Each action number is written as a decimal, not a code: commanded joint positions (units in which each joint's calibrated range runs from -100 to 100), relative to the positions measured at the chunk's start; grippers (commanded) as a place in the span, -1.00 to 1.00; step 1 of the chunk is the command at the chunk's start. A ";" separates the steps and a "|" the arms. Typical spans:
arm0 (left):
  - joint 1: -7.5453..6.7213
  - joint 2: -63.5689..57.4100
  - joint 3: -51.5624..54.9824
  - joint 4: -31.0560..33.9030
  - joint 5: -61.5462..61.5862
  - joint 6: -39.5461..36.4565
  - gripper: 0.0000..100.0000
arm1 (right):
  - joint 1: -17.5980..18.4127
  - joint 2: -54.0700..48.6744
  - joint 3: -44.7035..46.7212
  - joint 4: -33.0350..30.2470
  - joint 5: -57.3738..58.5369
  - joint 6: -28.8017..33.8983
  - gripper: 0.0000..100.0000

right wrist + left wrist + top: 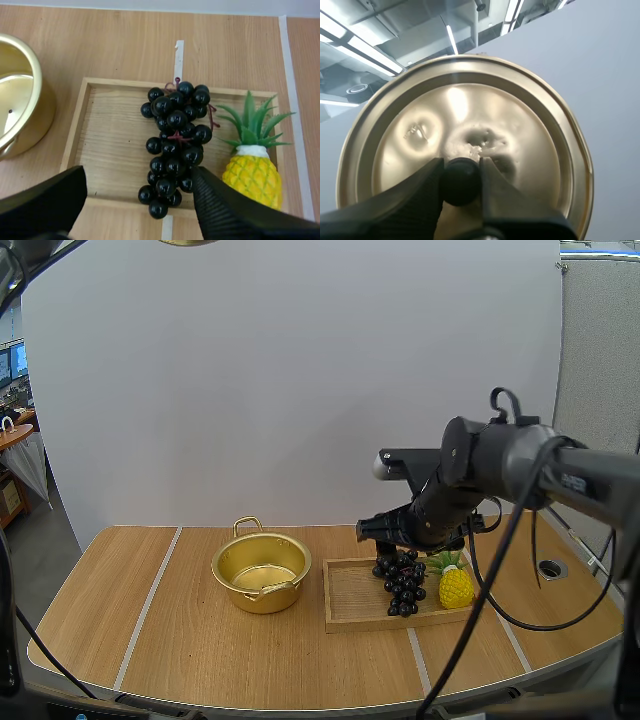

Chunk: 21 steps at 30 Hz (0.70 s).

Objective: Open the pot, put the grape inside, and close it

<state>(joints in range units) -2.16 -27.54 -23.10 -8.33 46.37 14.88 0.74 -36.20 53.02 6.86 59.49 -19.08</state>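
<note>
One lid [470, 115] in left claw [461, 172]; right claw [139, 175] spread over grapes [176, 142].

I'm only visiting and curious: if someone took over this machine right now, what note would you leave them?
The left tool is shut on the knob of the lid, holding it up off the pot.
The right tool is open, hovering over the grapes, not gripping them.
The grapes lie in the wooden tray beside a toy pineapple. The pot stands open on the table, left of the tray.
Done: pot opened.
Left: grasp the grapes, put them in the pot, replace the lid.
</note>
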 commanded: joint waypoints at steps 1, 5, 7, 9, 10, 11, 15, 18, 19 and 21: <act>0.00 -0.56 -0.58 0.28 -6.50 -0.86 -1.00 | -0.22 0.13 -0.52 -0.76 -4.37 0.47 1.00; 0.00 -0.56 -0.58 0.28 -6.87 -0.86 -1.00 | -0.22 2.14 -2.97 -0.76 -4.56 1.52 1.00; 0.00 -0.56 -0.58 0.28 -7.08 -0.86 -1.00 | -0.22 4.15 -4.34 -0.76 -4.06 2.45 1.00; 0.00 -0.56 -0.58 0.28 -7.08 -0.86 -1.00 | -0.22 6.26 -5.52 -0.76 -3.37 2.97 1.00; 0.00 -0.56 -0.58 0.28 -7.08 -0.86 -1.00 | -0.22 7.41 -6.12 -0.76 -3.10 3.10 1.00; 0.00 -0.56 -0.58 0.28 -7.08 -0.86 -1.00 | -0.22 8.46 -6.76 -0.76 -2.87 3.10 1.00; 0.00 -0.56 -0.58 0.28 -7.08 -0.86 -1.00 | -0.22 12.23 -8.88 -0.76 -2.69 3.30 1.00; 0.00 -0.56 -0.58 0.28 -7.08 -0.86 -1.00 | -0.30 14.90 -9.07 -0.88 -3.63 3.30 1.00; 0.00 -0.56 -0.58 0.28 -7.08 -0.86 -1.00 | -0.36 16.04 -9.07 -1.13 -4.11 3.30 1.00; 0.00 -0.56 -0.58 0.28 -7.08 -0.86 -1.00 | -0.95 17.51 -9.07 -1.13 -5.05 3.30 1.00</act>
<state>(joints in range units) -2.16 -27.54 -23.10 -8.00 42.53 14.88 0.41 -19.81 44.43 6.53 55.84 -16.37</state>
